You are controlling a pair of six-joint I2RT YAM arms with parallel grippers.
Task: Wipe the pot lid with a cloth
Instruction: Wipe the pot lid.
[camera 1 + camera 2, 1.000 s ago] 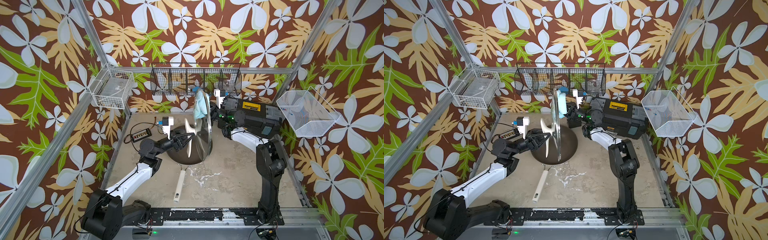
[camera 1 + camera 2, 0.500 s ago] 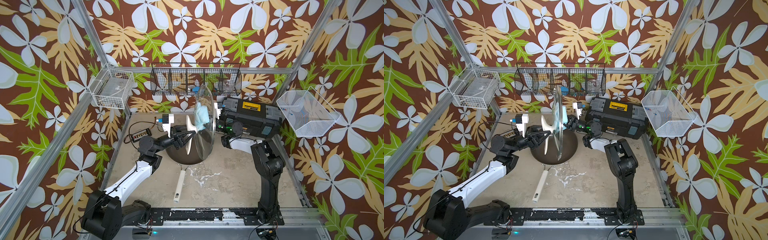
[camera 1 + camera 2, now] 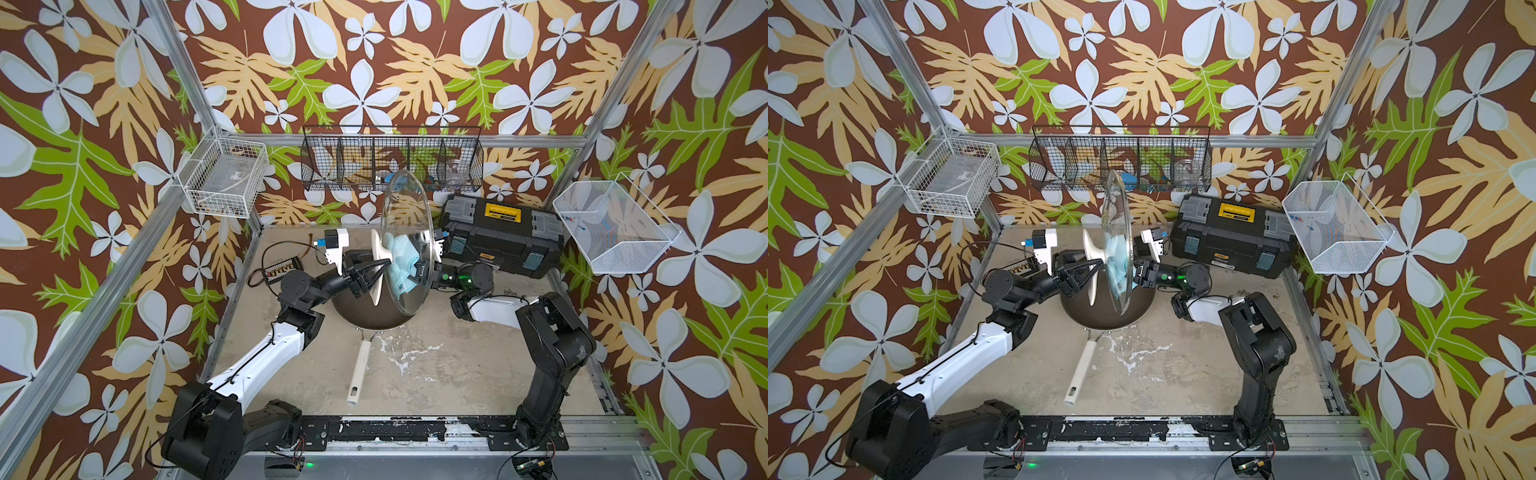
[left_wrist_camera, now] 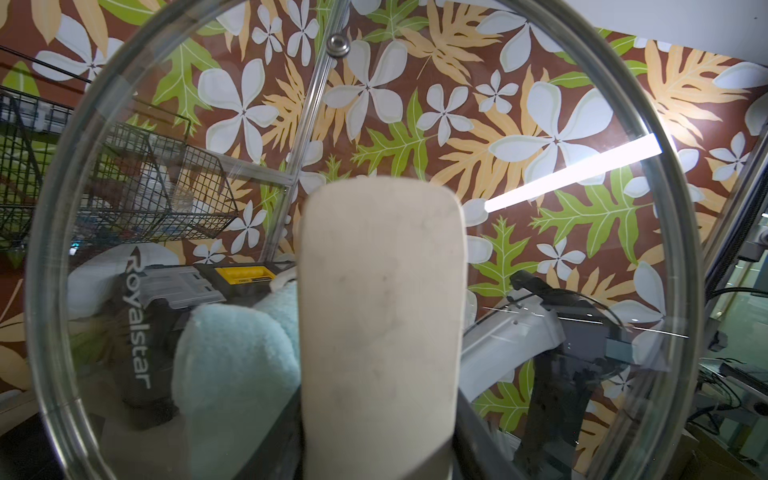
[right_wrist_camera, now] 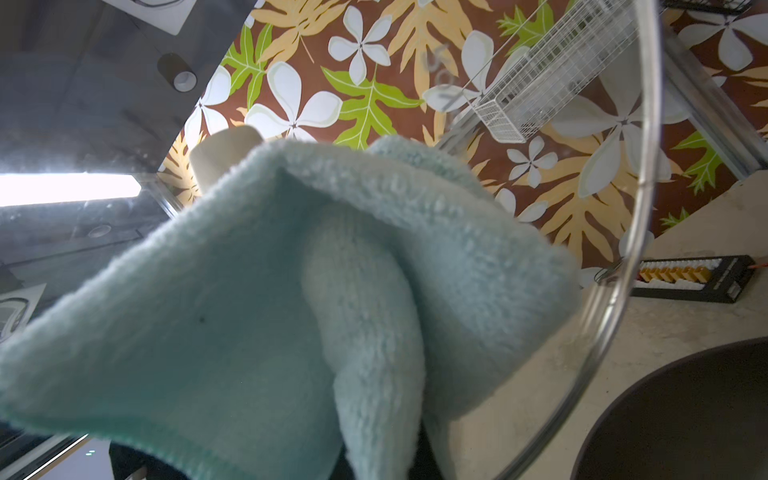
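Top views both show the desk, with a black toolbox along its back edge and a dark frying pan near the middle. Above the pan, the pot lid stands upright on edge, clear of the desk. The left end effector carries it, jaws clamped on the cream bar handle. On the opposite face of the glass, the light blue cloth is bunched against the lid. It is pinched in the closed right end effector and drapes over it.
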